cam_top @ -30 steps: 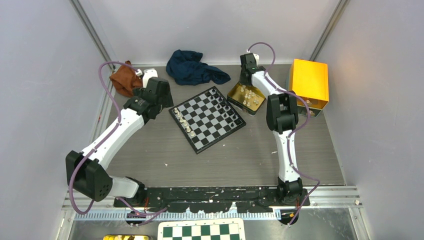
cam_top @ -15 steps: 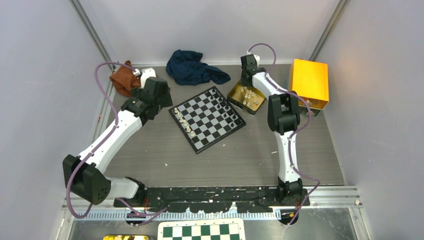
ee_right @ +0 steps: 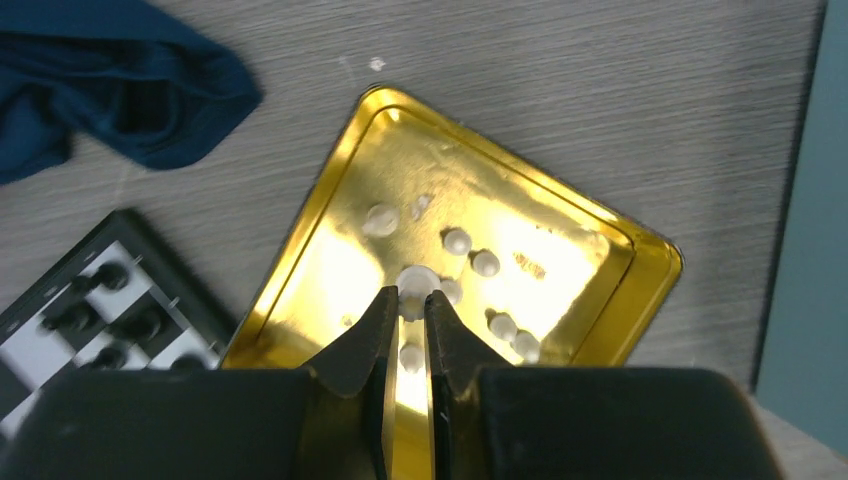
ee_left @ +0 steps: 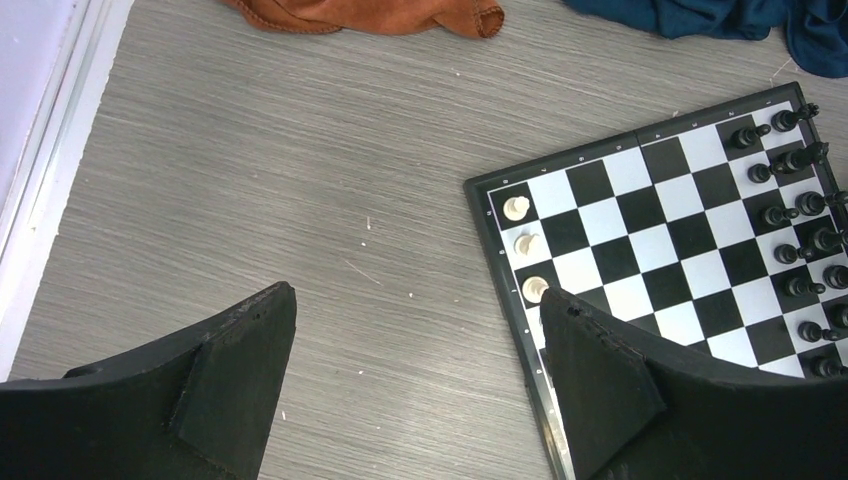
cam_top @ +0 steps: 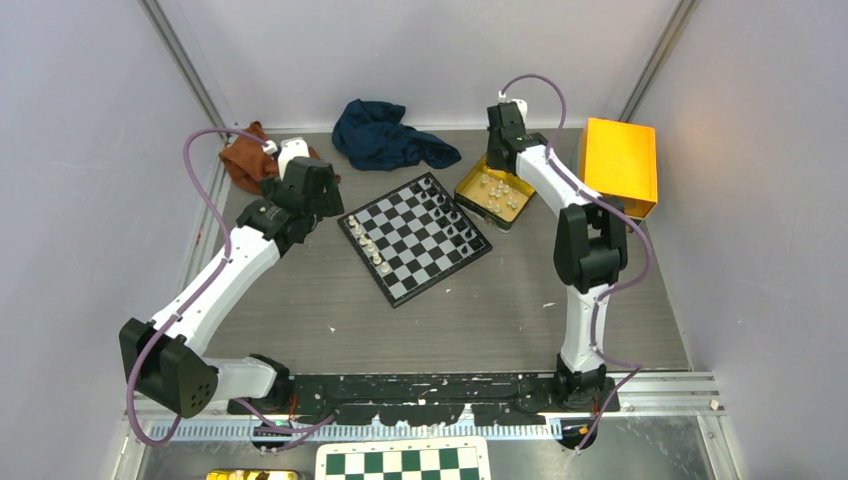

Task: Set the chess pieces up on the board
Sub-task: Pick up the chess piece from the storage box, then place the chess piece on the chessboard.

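Left gripper point(ee_left: 420, 300) gapes wide beside the board point(ee_left: 640, 250), by its white pieces point(ee_left: 517, 208). Right gripper point(ee_right: 410, 297) pinches one cream piece point(ee_right: 415, 281) at its very tips above the gold tin point(ee_right: 590, 225). With a grip that shallow, it could easily twist out and drop.

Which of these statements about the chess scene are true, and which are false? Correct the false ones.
1. The left gripper is wide open and holds nothing. True.
2. The right gripper is closed on a white piece above the gold tin. True.
3. That piece was the only one in the tin. False: several more white pieces lie in it.
4. The dark blue cloth covers a corner of the chessboard. False: it lies on the table beyond the board, apart from it.
5. Some black pieces already stand on the board. True.
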Controlling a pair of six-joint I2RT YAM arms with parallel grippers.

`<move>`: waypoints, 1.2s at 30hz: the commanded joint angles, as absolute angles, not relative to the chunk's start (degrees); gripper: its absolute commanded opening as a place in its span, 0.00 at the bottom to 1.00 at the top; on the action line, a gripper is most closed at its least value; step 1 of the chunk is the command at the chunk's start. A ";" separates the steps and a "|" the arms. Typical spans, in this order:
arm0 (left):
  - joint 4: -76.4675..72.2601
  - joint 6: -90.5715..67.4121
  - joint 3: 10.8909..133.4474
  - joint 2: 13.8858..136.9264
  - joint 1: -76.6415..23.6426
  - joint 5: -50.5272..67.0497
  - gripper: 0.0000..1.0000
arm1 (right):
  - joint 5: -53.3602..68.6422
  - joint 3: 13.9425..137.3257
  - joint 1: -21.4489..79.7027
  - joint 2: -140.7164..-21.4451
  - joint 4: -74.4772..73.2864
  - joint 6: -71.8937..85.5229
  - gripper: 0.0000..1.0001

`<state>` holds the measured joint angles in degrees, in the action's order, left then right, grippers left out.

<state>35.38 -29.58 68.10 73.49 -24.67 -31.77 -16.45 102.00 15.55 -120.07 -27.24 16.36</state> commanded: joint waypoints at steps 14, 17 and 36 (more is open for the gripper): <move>31.57 -29.42 66.75 71.10 -24.43 -31.80 0.92 | -13.79 83.37 40.76 -93.44 -36.43 16.04 0.01; 31.48 -29.44 66.67 71.02 -24.43 -32.20 0.92 | -13.20 82.41 45.63 -92.58 -37.78 17.85 0.01; 32.18 -28.85 65.62 67.84 -24.43 -34.78 0.92 | -12.66 82.66 60.66 -101.52 -35.93 23.14 0.01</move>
